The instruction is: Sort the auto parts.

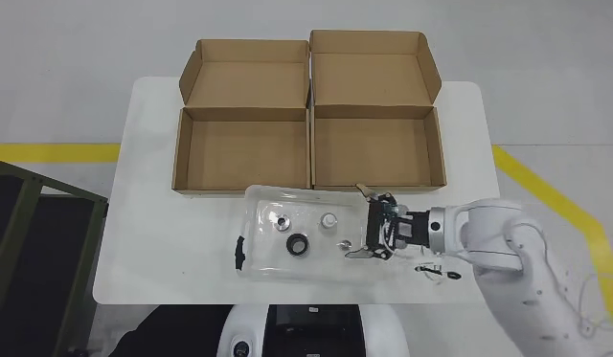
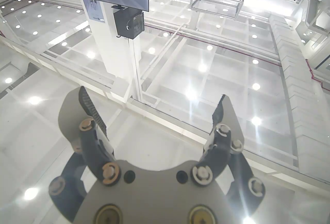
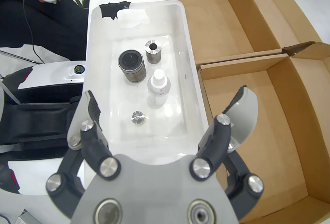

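Top view, left to right: on the white counter [image 1: 153,233] lies a clear rectangular plastic tray [image 1: 257,196], and a patch of black tape [image 1: 239,252] marks the end farthest from the right claw [image 1: 380,233]. Inside the tray, farthest ahead of that claw, stands a short grey metal cylinder [image 1: 281,223] with a bored hole. Beside it and slightly nearer the claw is a dark ringed cylindrical bearing [image 1: 299,247]. Nearer again is a white plastic bottle-shaped part [image 1: 329,220], and closest to the fingertips is a small silver metal knob [image 1: 351,246]. The right claw hovers over the tray's near end, fingers spread wide and gripping nothing. Off to one side of it, against the tray's long wall, sit two open brown cardboard boxes. The left-hand cardboard box [image 1: 244,151] lies well ahead of the claw, and the right-hand cardboard box [image 1: 378,151] is just beside it. In the left wrist view, the left claw [image 2: 152,93] gapes wide, holds nothing, and points at a lit ceiling [image 2: 206,67].
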